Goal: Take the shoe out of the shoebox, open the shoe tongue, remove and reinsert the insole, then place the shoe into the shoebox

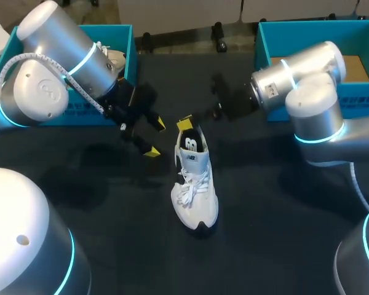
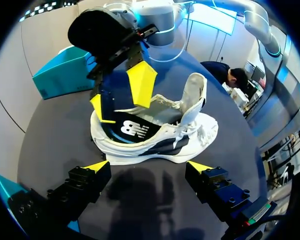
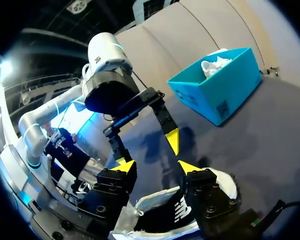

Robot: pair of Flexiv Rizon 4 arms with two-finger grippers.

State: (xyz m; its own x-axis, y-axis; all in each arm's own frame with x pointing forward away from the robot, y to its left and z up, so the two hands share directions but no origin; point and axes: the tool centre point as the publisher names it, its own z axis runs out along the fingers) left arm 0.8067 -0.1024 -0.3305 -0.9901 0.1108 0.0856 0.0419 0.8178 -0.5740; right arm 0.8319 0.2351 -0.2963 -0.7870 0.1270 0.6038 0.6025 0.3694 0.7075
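the surface (image 1: 283,233) carries two teal boxes at its far edge. the left box (image 1: 114,27) has a second shoe (image 1: 114,58) in it, and the right box (image 1: 363,98) shows a brown floor. the shoe (image 1: 195,190) is out of both. it stands upright on its sole near the middle, well apart from either box, heel toward the far edge. the task looks to be at the insole step.

the left end effector (image 2: 149,167) is spread wide and holds nothing. it hangs just beside the shoe's flank without touching it. the right end effector (image 3: 157,167) sits right at the heel opening, over the dark insole (image 2: 135,131). whether it grips the insole or only hovers at it, i cannot tell.

the main risk, as i judge it, is that nothing pins the shoe. a pull on the insole would likely drag the light shoe up with it or tip it onto its side, so the left end effector would need to brace it first. the two end effectors are also near each other by the heel, so a bracing move by one could knock the other. the tongue (image 2: 195,92) stands raised, but it may flop back and narrow the opening, and the insole could then buckle on going back in. the loose laces (image 2: 206,136) could catch on an end effector passing over them.
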